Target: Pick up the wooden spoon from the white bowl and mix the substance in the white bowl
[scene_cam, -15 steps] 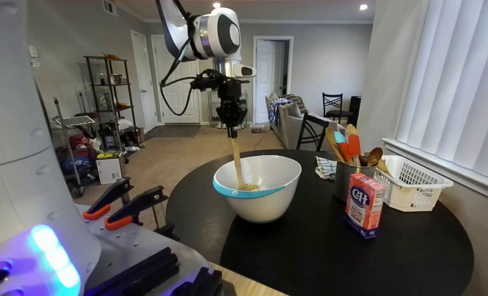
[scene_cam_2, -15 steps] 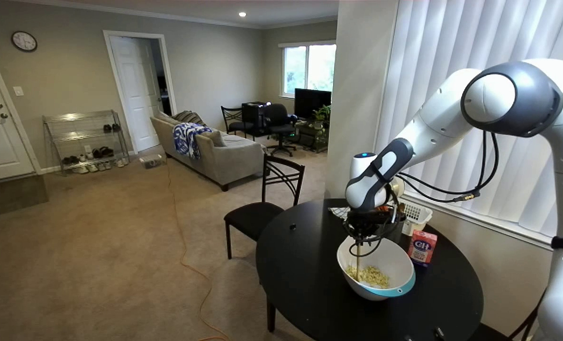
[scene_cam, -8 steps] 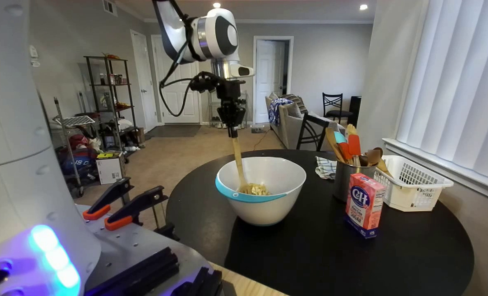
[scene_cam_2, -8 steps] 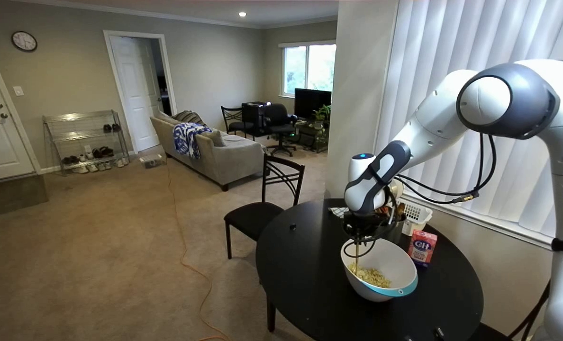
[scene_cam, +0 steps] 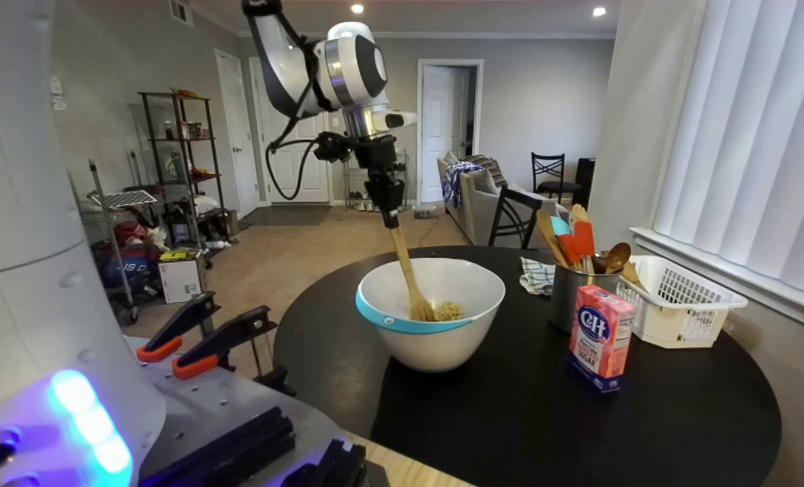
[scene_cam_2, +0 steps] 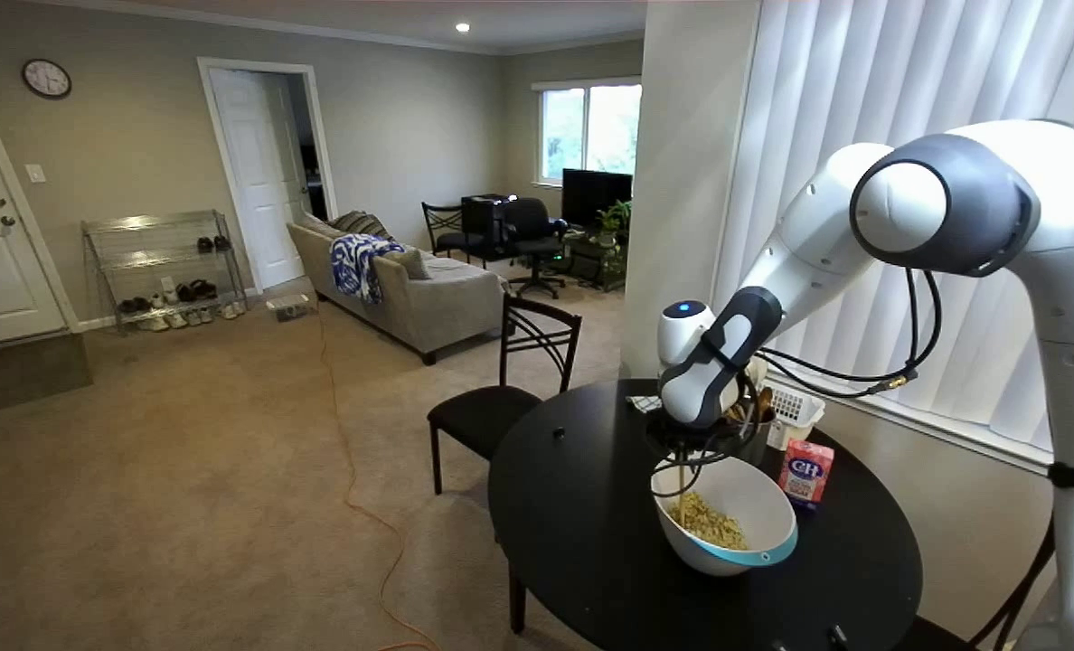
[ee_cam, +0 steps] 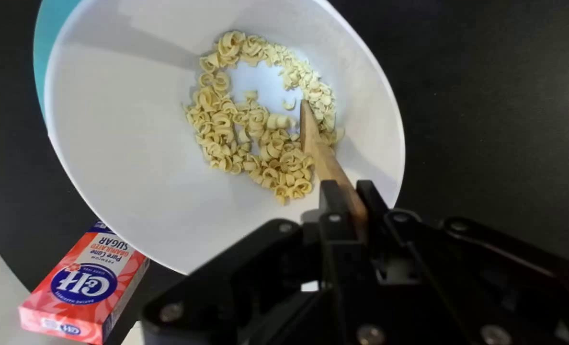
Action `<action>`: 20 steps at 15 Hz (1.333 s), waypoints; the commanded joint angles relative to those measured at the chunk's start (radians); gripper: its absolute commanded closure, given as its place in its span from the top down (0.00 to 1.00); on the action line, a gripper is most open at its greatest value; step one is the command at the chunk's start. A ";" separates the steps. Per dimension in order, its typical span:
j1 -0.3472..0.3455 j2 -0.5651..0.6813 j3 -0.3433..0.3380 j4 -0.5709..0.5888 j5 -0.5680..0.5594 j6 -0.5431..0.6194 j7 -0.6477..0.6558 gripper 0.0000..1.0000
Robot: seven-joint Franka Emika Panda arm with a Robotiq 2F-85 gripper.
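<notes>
My gripper is shut on the upper handle of the wooden spoon, which slants down into the white bowl. The spoon's lower end rests among pale yellow curled pasta-like pieces. In an exterior view, the thin handle shows at the left side of the bowl. In the wrist view, both fingertips of the gripper flank the spoon. The pieces form a ring around a bare patch of the bowl's bottom. The bowl stands upright on the table.
A sugar box stands right of the bowl on the black round table. Behind it are a metal holder full of utensils, a white basket and a cloth. A chair is at the table's edge.
The arm has tilted, and the spoon's lower end has swept right through the pieces in an exterior view. The bowl has shifted slightly right. The grip on the spoon stays.
</notes>
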 commanded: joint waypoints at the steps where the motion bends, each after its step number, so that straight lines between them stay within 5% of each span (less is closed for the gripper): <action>1: 0.071 0.045 -0.073 -0.020 -0.099 0.015 0.163 0.03; 5: 0.103 0.048 -0.089 -0.035 -0.156 -0.073 0.263 0.03; 10: 0.038 0.054 0.036 -0.011 -0.112 -0.363 0.162 0.03; 15: -0.069 0.068 0.166 -0.014 -0.065 -0.275 -0.059 0.03; 20: -0.119 0.073 0.207 0.011 -0.029 -0.231 -0.119 0.03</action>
